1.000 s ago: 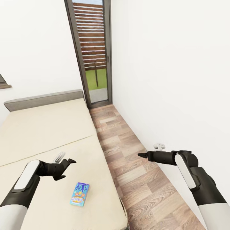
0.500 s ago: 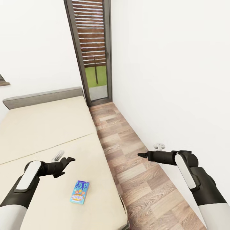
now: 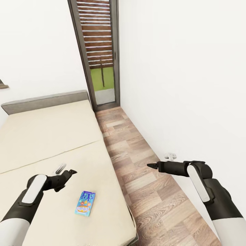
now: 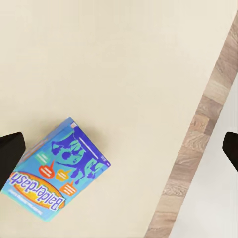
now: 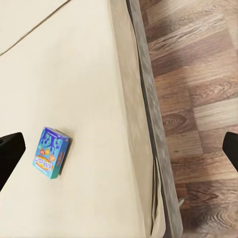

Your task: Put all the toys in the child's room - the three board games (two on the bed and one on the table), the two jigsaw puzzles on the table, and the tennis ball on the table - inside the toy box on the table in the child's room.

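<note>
Indoors, bedside: the robot faces a cream bed [image 3: 51, 136] with a strip of wood floor [image 3: 143, 171] running along its right edge toward a tall glass door [image 3: 99, 51] at 12 o'clock.
Board game: a blue box [image 3: 85, 203] printed "Balderdash" lies flat on the mattress near the bed's floor-side edge, at about 7 o'clock in the head view; the left wrist view [image 4: 57, 171] shows its lid face up, and the right wrist view [image 5: 51, 152] shows it alone on the sheet, apart from the edge.
Left gripper [image 3: 68, 173]: held above the mattress at 8 o'clock, up and to the left of the box and not touching it; its dark fingertips [image 4: 10, 153] sit at opposite borders of the wrist picture, spread wide with nothing between them.
Right gripper [image 3: 152, 166]: stretched out over the floor at 4 o'clock, close to the white wall [image 3: 184, 85], well apart from the box; its fingertips [image 5: 11, 148] are likewise spread wide and hold nothing.
Small white thing [image 3: 60, 168]: part of the left gripper, like the one on the right gripper.
Headboard [image 3: 44, 101]: grey, at the bed's far end, about 10 o'clock.
</note>
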Robot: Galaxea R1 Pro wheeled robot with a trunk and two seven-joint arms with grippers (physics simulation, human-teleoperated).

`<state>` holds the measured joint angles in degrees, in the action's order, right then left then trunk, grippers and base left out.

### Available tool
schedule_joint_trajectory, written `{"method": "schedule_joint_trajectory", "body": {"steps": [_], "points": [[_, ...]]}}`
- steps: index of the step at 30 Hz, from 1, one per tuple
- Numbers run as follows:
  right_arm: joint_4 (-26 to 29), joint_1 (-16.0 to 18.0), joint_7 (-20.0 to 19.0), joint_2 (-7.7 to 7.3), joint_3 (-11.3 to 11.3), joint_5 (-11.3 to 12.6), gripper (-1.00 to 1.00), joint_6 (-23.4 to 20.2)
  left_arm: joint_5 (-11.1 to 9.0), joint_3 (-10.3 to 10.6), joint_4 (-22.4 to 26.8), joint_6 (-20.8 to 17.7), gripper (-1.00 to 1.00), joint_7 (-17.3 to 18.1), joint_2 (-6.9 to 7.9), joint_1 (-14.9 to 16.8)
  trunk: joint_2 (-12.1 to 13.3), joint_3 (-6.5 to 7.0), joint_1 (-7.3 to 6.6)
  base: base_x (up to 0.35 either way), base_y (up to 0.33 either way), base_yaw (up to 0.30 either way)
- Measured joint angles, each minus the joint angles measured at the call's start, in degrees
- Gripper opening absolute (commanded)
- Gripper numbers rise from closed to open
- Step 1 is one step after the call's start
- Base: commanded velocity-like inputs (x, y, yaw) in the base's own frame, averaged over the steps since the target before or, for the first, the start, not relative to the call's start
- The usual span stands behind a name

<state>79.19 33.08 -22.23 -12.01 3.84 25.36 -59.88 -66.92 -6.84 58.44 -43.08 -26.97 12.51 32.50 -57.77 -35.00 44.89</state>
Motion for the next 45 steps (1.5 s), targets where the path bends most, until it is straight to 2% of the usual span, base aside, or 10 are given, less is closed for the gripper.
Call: {"method": "schedule_joint_trajectory", "body": {"steps": [2,5,7,11,16,22,30,45], "points": [[0.3,-0.1,0.0,0.00,0.0,0.0,1.00,0.0,1.3,0.2,-1.3,2.4,1.00,0.3,-0.01,0.1,0.0,-0.19,0.00,0.000,0.000,0.000],[0.5,-0.2,0.0,0.00,0.0,0.0,1.00,0.0,1.9,0.2,-2.0,3.4,1.00,0.5,-0.03,0.2,0.0,-0.46,0.00,0.000,0.000,0.000],[0.8,-0.3,0.0,-0.03,0.0,0.0,1.00,0.0,3.2,0.3,-3.4,4.8,1.00,1.1,-0.06,0.6,0.0,-0.65,0.00,0.000,0.000,0.000],[1.0,-0.3,0.0,-0.05,0.0,0.0,1.00,0.0,4.6,0.4,-4.8,5.8,1.00,2.1,-0.08,1.1,0.0,-1.02,0.00,0.000,0.000,0.000],[1.3,-0.4,0.0,-0.07,0.0,0.0,1.00,0.0,7.5,0.4,-8.2,6.8,1.00,4.7,-0.14,2.1,0.0,-1.48,0.00,0.000,0.000,0.000],[1.4,-0.4,0.0,-0.08,0.0,0.0,1.00,0.0,9.4,0.5,-10.4,7.3,1.00,6.9,-0.20,2.8,0.0,-2.04,0.00,0.000,0.000,0.000],[1.4,-0.4,0.0,-0.09,0.0,0.0,1.00,0.0,10.3,0.5,-11.4,7.6,1.00,8.1,-0.36,3.1,0.0,-2.78,0.00,0.000,0.000,0.000],[1.5,-0.4,0.0,-0.09,0.0,-0.1,1.00,0.0,10.8,0.5,-11.9,7.9,1.00,8.6,-0.62,3.3,0.0,-4.17,0.00,0.000,0.000,0.000]]}}
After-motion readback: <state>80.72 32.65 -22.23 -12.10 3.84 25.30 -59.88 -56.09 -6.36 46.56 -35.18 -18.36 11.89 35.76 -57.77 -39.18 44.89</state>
